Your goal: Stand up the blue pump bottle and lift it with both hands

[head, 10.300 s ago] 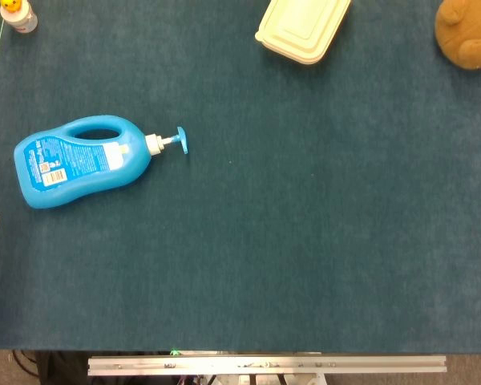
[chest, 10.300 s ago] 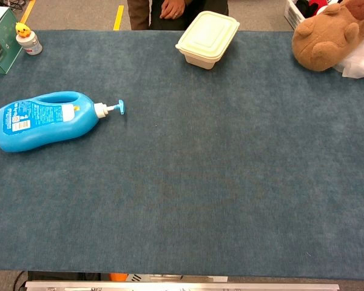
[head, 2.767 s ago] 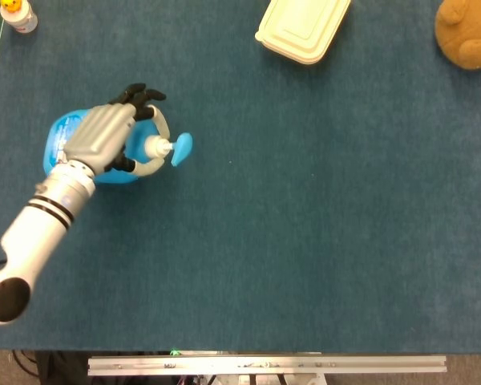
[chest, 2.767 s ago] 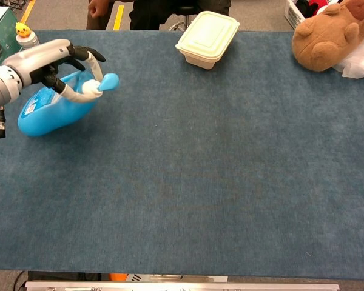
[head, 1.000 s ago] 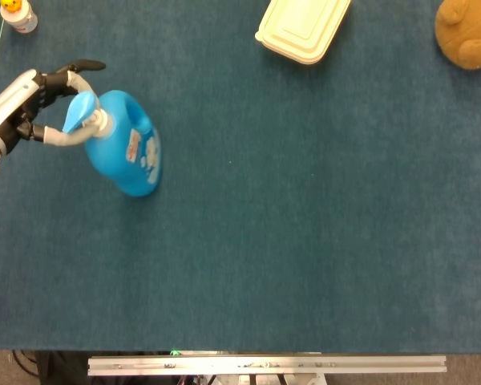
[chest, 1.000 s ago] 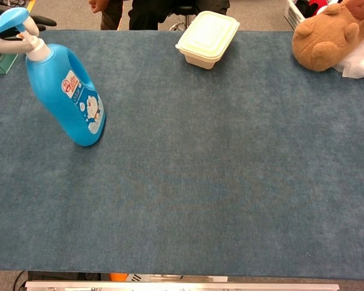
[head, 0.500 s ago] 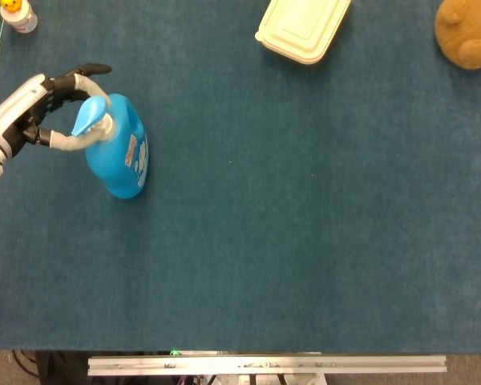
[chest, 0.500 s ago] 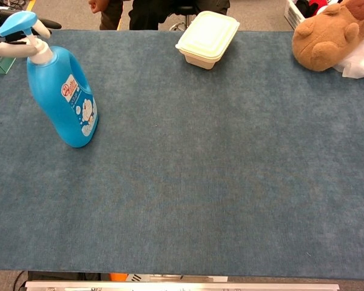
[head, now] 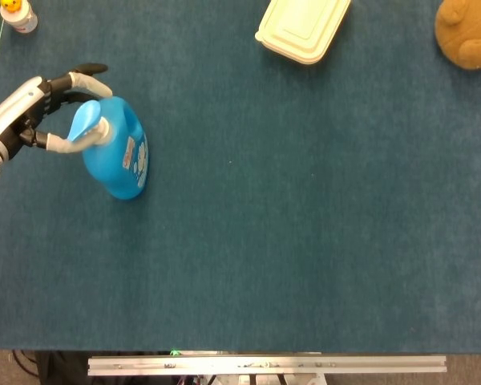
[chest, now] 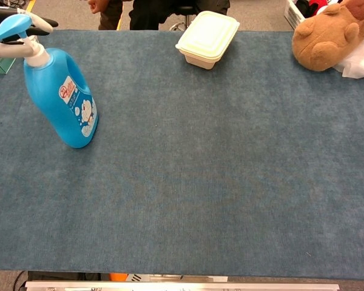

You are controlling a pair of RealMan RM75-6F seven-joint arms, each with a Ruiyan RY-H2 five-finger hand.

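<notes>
Bottle now up on its base. Ten seconds back the blue pump bottle [chest: 60,100] was lying flat on its side at the left of the counter [chest: 230,182], pump pointing right. I have levered it upright by the neck. Over the last second it has stayed almost vertical; in the chest view it tilts a little, top to the left, so I judge it not fully settled.

Left hand [head: 32,108]: grasping the bottle at the pump neck, fingers [head: 86,78] hooked round under the blue pump head [chest: 12,25], one pale finger passing below the collar. It has barely shifted in the last half second.

Meaning for the task: standing-up is near done, the two-hand lift not begun. Next call, as I read it: steady the bottle, bring the right hand across to the body, then lift.

Hard to see:
- Right hand is in neither view; can't tell its state.
- Left hand is cut off at the chest view's top-left corner, only fingertips and pump there.
- Can't tell whether the bottle's base sits flat or rocks on an edge.

Elsewhere: cream lidded box [chest: 207,37] at the far edge, brown plush toy [chest: 327,36] far right, well apart from the bottle.
</notes>
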